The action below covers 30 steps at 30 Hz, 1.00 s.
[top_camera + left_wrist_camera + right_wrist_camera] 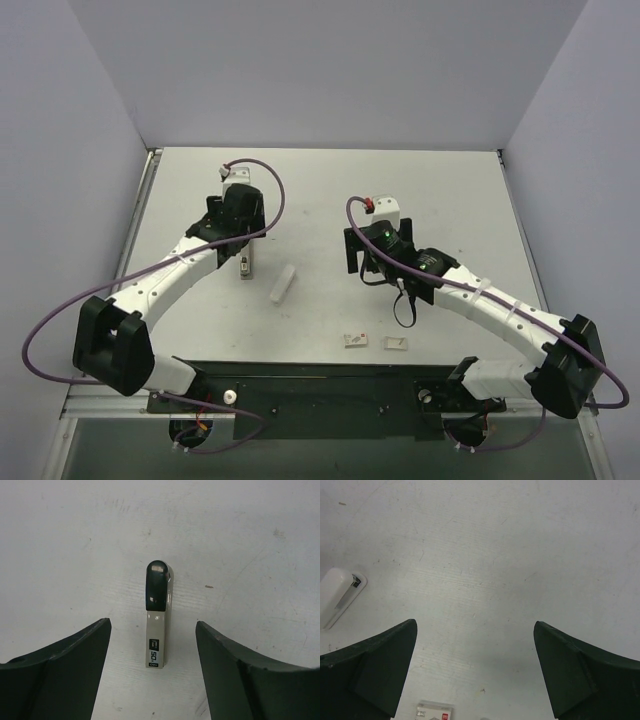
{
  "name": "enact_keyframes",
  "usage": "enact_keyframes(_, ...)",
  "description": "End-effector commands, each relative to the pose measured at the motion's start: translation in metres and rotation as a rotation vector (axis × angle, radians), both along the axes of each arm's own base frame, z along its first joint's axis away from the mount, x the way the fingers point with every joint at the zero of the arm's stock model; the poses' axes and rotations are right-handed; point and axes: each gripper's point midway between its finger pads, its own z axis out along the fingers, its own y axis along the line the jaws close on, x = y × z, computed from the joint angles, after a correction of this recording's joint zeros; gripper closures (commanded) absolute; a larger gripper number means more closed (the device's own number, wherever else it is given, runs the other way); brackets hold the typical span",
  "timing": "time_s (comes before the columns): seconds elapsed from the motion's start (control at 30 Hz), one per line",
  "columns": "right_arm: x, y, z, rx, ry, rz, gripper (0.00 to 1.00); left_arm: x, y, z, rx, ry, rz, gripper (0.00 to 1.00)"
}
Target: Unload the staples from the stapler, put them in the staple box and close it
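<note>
Left wrist view: left pincer wide open (empty) astride stapler base; right pincer open even wider, white cards nearby.

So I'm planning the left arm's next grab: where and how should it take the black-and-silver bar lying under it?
Pinch the black-and-silver bar across its two long sides, on the silver stretch clear of the rounded black cap, coming straight down from above. It lies flat on the table, lengthwise between the open fingers of the left tool, so closing them should meet its narrow width squarely.
</note>
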Motion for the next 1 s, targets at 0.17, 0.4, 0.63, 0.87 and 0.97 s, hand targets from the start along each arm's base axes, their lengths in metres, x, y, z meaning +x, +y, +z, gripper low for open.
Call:
enact_keyframes(0.17,-0.009,0.011,-0.012,-0.022,0.025,0.050,0.05,0.020,-0.006,-0.036,-0.043,0.051,-0.065,0.17)
enact_keyframes(0.4,-0.012,0.019,-0.017,-0.038,0.041,0.080,0.05,0.031,-0.006,-0.064,-0.045,0.113,-0.089,0.13)
enact_keyframes(0.63,-0.015,0.026,-0.023,-0.045,0.057,0.102,0.05,0.037,-0.004,-0.087,-0.046,0.150,-0.088,0.12)
enact_keyframes(0.87,-0.016,0.035,-0.030,-0.051,0.079,0.123,0.05,0.043,0.002,-0.098,-0.047,0.168,-0.076,0.12)
enact_keyframes(0.97,-0.017,0.039,-0.032,-0.059,0.082,0.132,0.05,0.045,0.005,-0.100,-0.060,0.171,-0.071,0.12)
